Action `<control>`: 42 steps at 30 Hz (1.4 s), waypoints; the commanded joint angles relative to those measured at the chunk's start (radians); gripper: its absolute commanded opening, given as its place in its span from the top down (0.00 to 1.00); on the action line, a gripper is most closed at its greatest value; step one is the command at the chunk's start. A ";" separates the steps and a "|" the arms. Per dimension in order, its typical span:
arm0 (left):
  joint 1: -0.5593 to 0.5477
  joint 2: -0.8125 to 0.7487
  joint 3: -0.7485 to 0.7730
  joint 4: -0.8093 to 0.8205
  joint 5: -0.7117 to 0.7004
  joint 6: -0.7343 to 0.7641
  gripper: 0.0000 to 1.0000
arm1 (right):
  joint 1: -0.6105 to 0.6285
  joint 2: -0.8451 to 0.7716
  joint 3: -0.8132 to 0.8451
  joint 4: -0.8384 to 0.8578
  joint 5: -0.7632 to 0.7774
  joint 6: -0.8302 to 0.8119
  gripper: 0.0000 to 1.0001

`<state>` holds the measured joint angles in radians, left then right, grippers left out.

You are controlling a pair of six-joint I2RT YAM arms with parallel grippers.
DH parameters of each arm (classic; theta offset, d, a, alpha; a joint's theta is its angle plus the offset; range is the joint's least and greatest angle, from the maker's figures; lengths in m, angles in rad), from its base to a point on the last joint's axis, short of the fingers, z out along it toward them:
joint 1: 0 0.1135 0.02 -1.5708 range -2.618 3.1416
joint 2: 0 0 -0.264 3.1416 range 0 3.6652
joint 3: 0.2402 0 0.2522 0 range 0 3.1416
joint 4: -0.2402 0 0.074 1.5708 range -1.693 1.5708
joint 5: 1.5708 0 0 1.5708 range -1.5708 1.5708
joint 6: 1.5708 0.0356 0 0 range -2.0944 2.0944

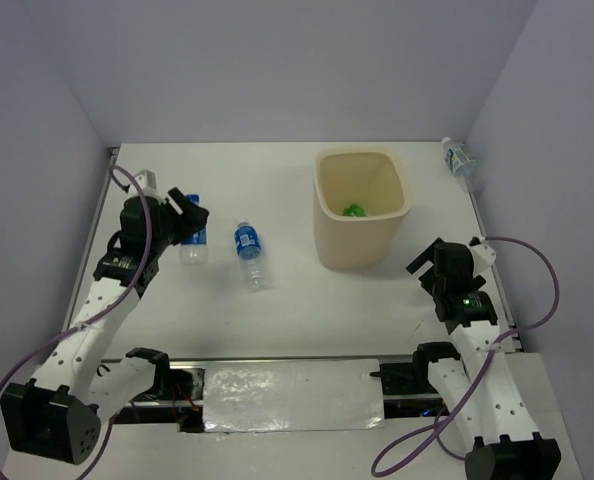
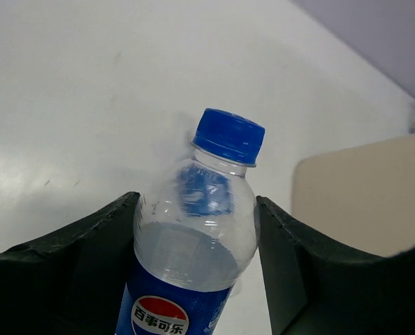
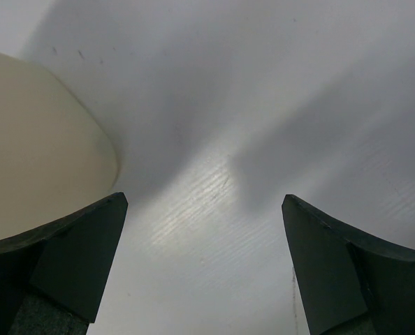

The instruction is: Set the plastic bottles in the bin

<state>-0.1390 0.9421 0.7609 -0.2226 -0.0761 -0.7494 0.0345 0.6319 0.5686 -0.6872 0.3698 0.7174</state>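
My left gripper (image 1: 189, 222) (image 2: 195, 199) is shut on a clear bottle with a blue label and blue cap (image 1: 193, 246) (image 2: 193, 244); both fingers press its sides at the table's left. A second blue-labelled bottle (image 1: 249, 256) lies on the table just right of it. The cream bin (image 1: 329, 240) (image 2: 361, 195) (image 3: 33, 153) stands at centre right with a green bottle (image 1: 354, 210) inside. A clear bottle (image 1: 459, 160) lies at the far right against the wall. My right gripper (image 1: 425, 262) (image 3: 204, 202) is open and empty, right of the bin. The orange-labelled bottle is out of view.
Grey walls close in the table on the left, back and right. A metal rail with a foil-like sheet (image 1: 292, 393) runs along the near edge between the arm bases.
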 commanded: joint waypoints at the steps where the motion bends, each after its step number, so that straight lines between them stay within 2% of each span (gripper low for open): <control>1: -0.077 0.053 0.152 0.146 0.065 0.050 0.68 | -0.005 -0.026 -0.024 0.097 -0.020 0.010 0.00; 5: -0.291 0.173 0.392 0.198 -0.027 0.155 0.61 | -0.007 -0.079 -0.047 0.118 0.003 -0.007 0.00; 10: -0.413 0.394 0.630 0.324 0.062 0.203 0.61 | -0.008 -0.136 -0.070 0.138 -0.017 -0.050 0.00; 13: -0.477 0.512 0.757 0.367 0.053 0.232 0.59 | -0.008 -0.162 -0.073 0.130 -0.006 -0.072 0.00; 16: -0.519 0.622 0.854 0.410 0.059 0.239 0.58 | -0.008 -0.189 -0.084 0.138 -0.012 -0.096 0.00; 21: -0.553 0.805 1.030 0.395 0.119 0.245 0.58 | -0.010 -0.222 -0.101 0.141 -0.014 -0.118 0.00; 28: -0.616 0.931 1.146 0.361 0.168 0.274 0.53 | -0.008 -0.183 -0.111 0.169 -0.042 -0.133 0.00; 29: -0.619 0.945 1.155 0.359 0.179 0.278 0.43 | -0.008 -0.178 -0.111 0.170 -0.048 -0.139 0.00; 30: -0.623 0.949 1.163 0.355 0.185 0.286 0.39 | -0.008 -0.173 -0.111 0.173 -0.049 -0.139 0.00; 32: -0.625 0.957 1.169 0.348 0.205 0.297 0.25 | -0.008 -0.169 -0.113 0.176 -0.049 -0.141 0.00; 33: -0.626 0.957 1.173 0.336 0.205 0.300 0.16 | -0.008 -0.167 -0.115 0.179 -0.048 -0.144 0.00; 34: -0.626 0.957 1.175 0.332 0.208 0.305 0.01 | -0.010 -0.166 -0.113 0.181 -0.048 -0.141 0.00; 39: -0.626 0.913 1.157 0.325 0.230 0.353 0.01 | -0.008 -0.166 -0.107 0.173 -0.035 -0.144 0.00; 42: -0.626 0.858 1.134 0.269 0.143 0.395 0.01 | -0.007 -0.172 -0.108 0.176 -0.031 -0.142 0.00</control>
<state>-0.7681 1.9011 1.8866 0.0471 0.1192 -0.4206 0.0319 0.4644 0.4625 -0.5495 0.3252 0.5850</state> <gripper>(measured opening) 0.993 0.999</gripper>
